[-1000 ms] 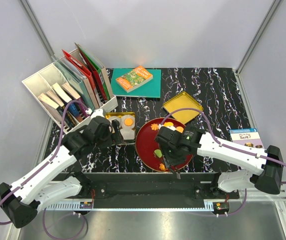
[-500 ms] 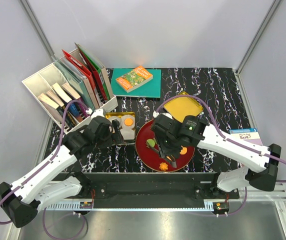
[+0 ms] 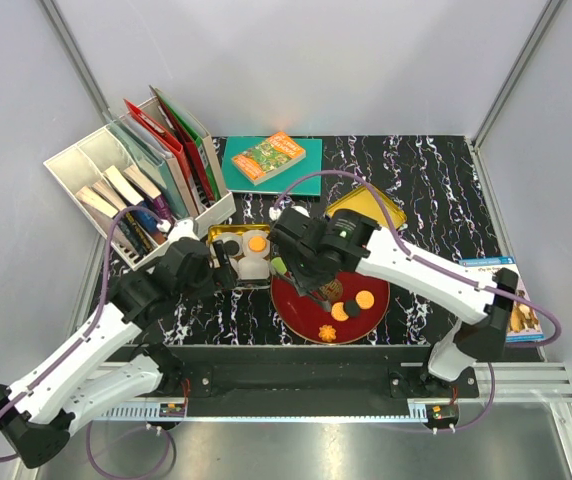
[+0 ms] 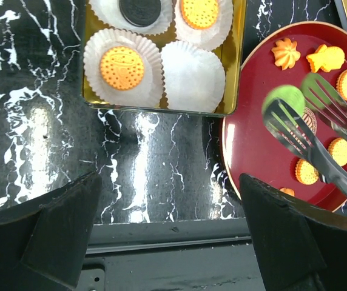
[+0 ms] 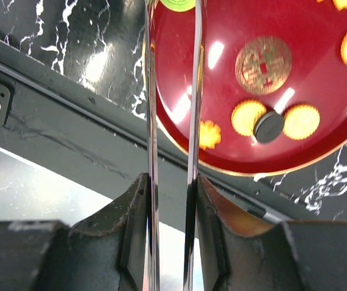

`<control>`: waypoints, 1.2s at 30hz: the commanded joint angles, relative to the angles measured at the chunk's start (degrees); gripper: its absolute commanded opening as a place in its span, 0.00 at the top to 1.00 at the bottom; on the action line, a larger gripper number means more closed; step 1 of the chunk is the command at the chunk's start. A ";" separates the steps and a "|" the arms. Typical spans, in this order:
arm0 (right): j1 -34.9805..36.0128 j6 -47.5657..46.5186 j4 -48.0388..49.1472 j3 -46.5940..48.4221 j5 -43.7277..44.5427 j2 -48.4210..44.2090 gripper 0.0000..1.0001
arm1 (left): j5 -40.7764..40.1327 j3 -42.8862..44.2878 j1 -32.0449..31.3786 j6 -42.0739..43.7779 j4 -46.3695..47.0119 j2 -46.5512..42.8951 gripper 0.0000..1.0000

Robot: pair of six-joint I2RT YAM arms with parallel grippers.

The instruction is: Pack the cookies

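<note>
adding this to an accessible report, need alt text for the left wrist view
At right, metal tongs grip a green cookie over a red plate of orange cookies. Upper left, a gold tray holds four white paper cups: two with orange cookies, one with a dark cookie, one empty.

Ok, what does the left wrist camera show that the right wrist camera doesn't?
Only left wrist: the gold tin with four paper cups, two holding orange cookies, one a black cookie, one empty. Only right wrist: the right gripper clamped on the tongs, a dark brown cookie on the red plate, the table's front rail. Both: the red plate, the tongs and the green cookie at their tips.
</note>
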 commanded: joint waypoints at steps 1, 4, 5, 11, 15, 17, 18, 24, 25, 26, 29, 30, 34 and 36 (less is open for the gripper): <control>-1.27 -5.26 2.17 5.05 0.46 3.46 0.63 | -2.87 1.28 0.02 -0.89 -1.75 -2.40 0.01; -2.24 -6.93 3.40 6.90 -0.85 5.83 0.63 | -3.75 1.37 0.02 -0.98 -3.24 -3.89 0.01; -2.50 -7.45 3.67 7.68 -1.03 6.79 0.62 | -3.92 1.37 -0.07 -0.89 -3.85 -4.33 0.01; -4.09 -8.86 6.04 9.71 -3.14 9.52 0.63 | -4.54 1.63 -0.07 -0.89 -4.91 -4.95 0.01; -4.70 -9.56 6.57 11.03 -4.19 10.93 0.64 | -4.72 1.72 -0.07 -0.81 -5.27 -4.95 0.01; -4.79 -9.92 6.65 12.00 -4.55 11.90 0.64 | -4.80 1.63 -0.07 -0.81 -5.27 -4.95 0.01; -4.79 -9.92 6.66 12.26 -4.90 12.16 0.63 | -4.80 1.54 -0.07 -0.81 -5.35 -4.87 0.01; -4.79 -10.01 7.45 11.56 -5.87 12.96 0.63 | -4.72 1.37 0.02 -0.89 -5.62 -5.04 0.01; -4.79 -9.83 7.62 10.69 -5.87 12.78 0.63 | -4.72 1.19 -0.07 -1.07 -5.71 -5.13 0.01; -4.88 -9.83 8.06 10.16 -5.96 12.61 0.63 | -4.54 1.28 0.02 -1.16 -5.79 -5.13 0.01; -4.88 -9.57 9.03 8.66 -6.22 12.25 0.62 | -4.37 0.93 0.02 -1.25 -5.79 -5.39 0.01; -4.88 -9.48 9.29 8.40 -6.39 12.25 0.59 | -4.37 0.93 0.02 -1.42 -5.79 -5.57 0.01; -4.79 -9.13 9.91 8.13 -6.49 12.69 0.49 | -4.19 0.93 -0.07 -1.51 -6.06 -5.66 0.01; -4.88 -8.95 10.08 8.13 -6.40 12.78 0.48 | -4.10 1.01 -0.07 -1.60 -6.23 -5.66 0.01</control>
